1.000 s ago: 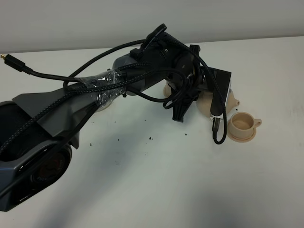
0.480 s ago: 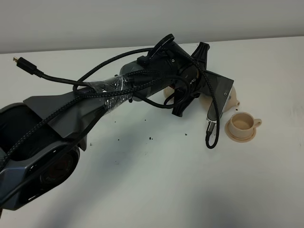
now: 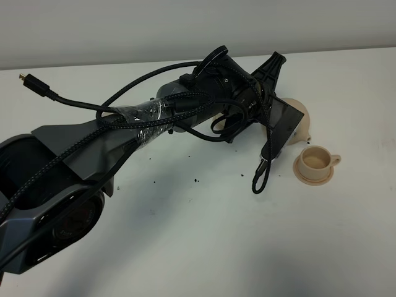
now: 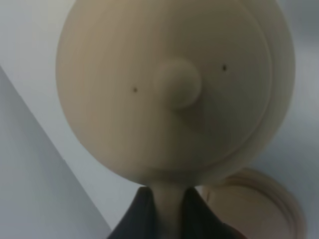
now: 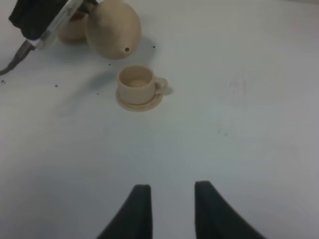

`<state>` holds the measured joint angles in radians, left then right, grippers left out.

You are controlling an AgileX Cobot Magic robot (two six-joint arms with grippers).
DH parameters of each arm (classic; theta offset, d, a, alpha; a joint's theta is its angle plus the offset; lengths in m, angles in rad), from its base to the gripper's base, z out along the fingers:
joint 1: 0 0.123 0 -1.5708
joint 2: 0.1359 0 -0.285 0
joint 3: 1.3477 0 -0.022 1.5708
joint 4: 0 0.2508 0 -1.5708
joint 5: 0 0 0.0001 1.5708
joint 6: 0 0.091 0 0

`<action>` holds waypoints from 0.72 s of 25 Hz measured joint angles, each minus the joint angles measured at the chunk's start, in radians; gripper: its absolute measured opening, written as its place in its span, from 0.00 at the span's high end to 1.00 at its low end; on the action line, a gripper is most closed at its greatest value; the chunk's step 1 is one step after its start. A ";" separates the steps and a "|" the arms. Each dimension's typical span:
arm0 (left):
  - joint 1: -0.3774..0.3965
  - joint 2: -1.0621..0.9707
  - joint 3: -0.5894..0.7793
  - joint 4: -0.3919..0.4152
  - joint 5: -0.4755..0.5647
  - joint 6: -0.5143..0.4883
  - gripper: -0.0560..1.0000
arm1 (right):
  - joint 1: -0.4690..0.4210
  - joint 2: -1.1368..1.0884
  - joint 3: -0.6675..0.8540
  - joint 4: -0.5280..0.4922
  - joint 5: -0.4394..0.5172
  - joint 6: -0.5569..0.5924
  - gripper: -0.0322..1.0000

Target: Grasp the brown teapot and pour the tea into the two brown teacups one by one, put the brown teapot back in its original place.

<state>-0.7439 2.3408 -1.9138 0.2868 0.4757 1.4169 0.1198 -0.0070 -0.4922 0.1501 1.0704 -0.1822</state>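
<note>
The left end effector [image 4: 167, 213] is clenched on the handle [image 4: 168, 196] of the brown teapot [image 4: 164, 89], which hangs tipped just ahead of it, spout [image 5: 126, 49] seemingly short of the teacup [image 3: 314, 162] beyond, so centre the spout over that rim, then roll slowly.

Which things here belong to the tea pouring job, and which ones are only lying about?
For the job:
- brown teapot, held by the left tool
- teacup on its saucer
- second teacup, partly hidden

Only lying about:
- dark specks on the white table
- black cable plug
</note>
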 joint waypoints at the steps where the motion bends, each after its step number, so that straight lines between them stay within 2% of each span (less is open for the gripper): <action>1: 0.000 0.000 0.000 0.000 -0.004 0.014 0.81 | 0.000 0.000 0.000 0.000 0.000 0.000 0.73; 8: -0.013 0.000 0.000 0.000 -0.020 0.107 0.81 | 0.000 0.000 0.000 0.000 0.000 0.000 0.73; 18: -0.028 0.000 0.000 -0.001 -0.048 0.175 0.81 | 0.000 0.000 0.000 0.000 0.000 0.000 0.73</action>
<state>-0.7719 2.3408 -1.9138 0.2859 0.4279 1.5915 0.1198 -0.0070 -0.4922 0.1501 1.0704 -0.1822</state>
